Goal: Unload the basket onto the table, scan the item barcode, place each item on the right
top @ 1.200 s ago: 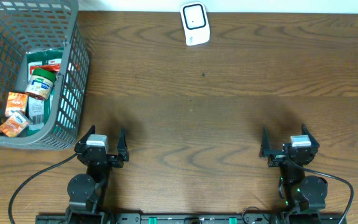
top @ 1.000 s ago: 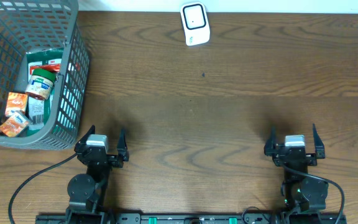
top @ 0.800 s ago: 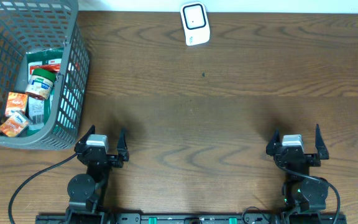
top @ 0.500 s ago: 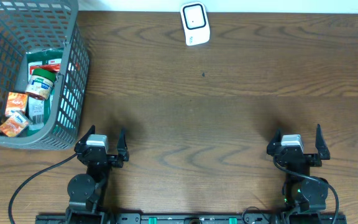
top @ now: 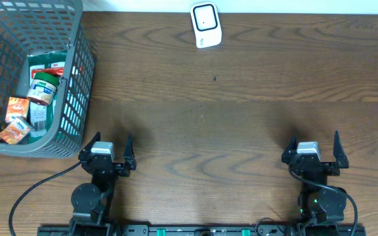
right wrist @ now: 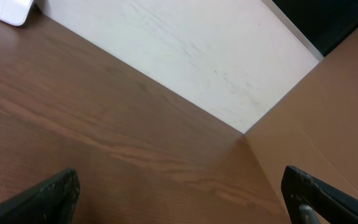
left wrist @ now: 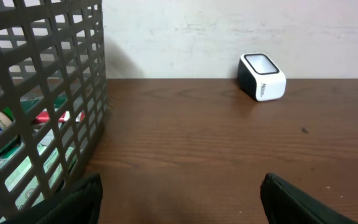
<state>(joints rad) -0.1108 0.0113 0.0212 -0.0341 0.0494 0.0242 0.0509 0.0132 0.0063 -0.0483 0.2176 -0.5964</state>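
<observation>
Several items (top: 42,87) sit half-hidden behind basket (top: 79,92) mesh.

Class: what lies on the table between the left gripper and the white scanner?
Only bare table separates left gripper from scanner; overhead and left wrist views show it.

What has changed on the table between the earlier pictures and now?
The right gripper shifted a little to its right and turned to face straight ahead, jaws open and empty. The left gripper, grey plastic basket and white barcode scanner stayed put.
</observation>
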